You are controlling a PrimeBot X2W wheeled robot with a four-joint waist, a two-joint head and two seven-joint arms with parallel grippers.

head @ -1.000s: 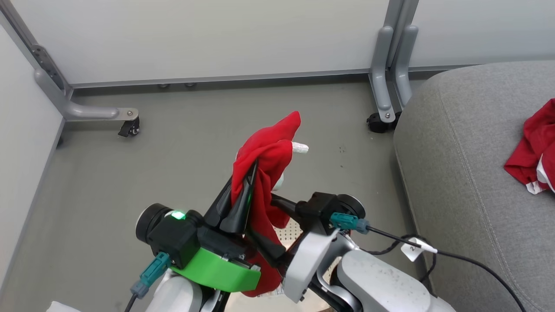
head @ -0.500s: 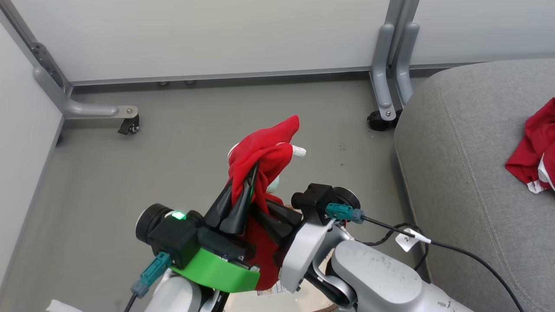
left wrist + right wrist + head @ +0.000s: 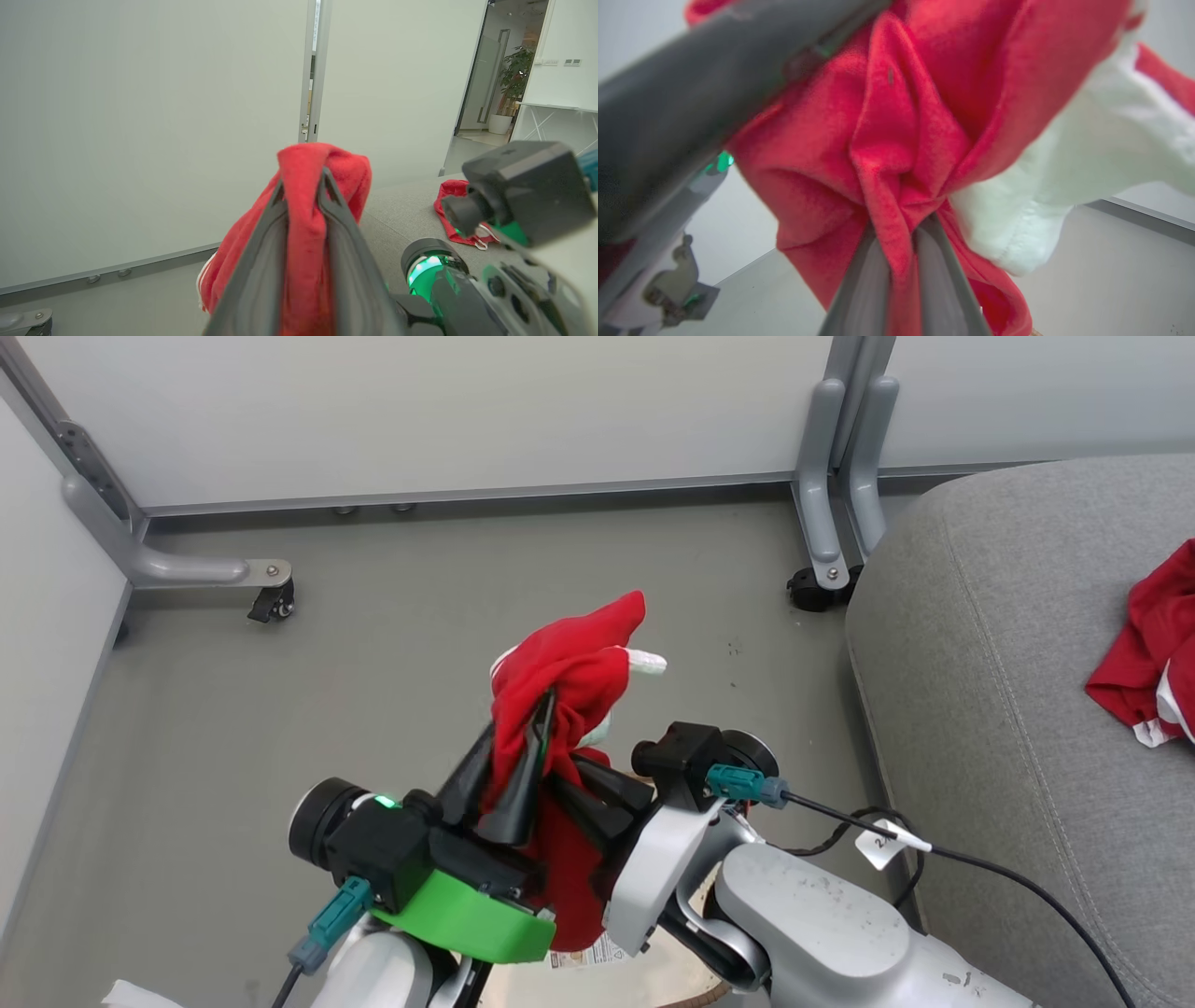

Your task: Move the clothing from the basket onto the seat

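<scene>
Garment: red cloth (image 3: 569,663) (image 3: 308,186) (image 3: 901,140) bunched up in the air between my two grippers. It hangs over the floor, left of the seat and clear of it. A white trim (image 3: 646,660) (image 3: 1087,154) pokes out at its upper right.
Left gripper: mine (image 3: 519,711) (image 3: 302,177) points up and away from me. Its wrist view shows both fingers clamped on a fold of the garment, with cloth draped over the tips.
Right gripper: it (image 3: 565,782) (image 3: 901,224) reaches in from the right, lower on the same garment. In its wrist view I see the jaws pinched together on a red pleat, with the white trim just beside it.
Second garment: red with white edging (image 3: 1153,653) (image 3: 451,205), lying crumpled on the seat, well apart from the held one.
Seat: grey cushion (image 3: 980,663) (image 3: 402,210) with a rounded corner and a stitched seam, on my right.
Basket: I make out just a pale sliver (image 3: 644,985) with a paper label under my arms, at the bottom of the head view. The garment's tail hangs down toward it; I cannot tell whether it touches.
Floor: dull grey (image 3: 373,663), below the held garment.
Panels: pale walls (image 3: 467,411) behind, on grey metal feet with casters (image 3: 266,605).
Cable: black lead (image 3: 980,882) running from my right wrist toward the seat's edge.
</scene>
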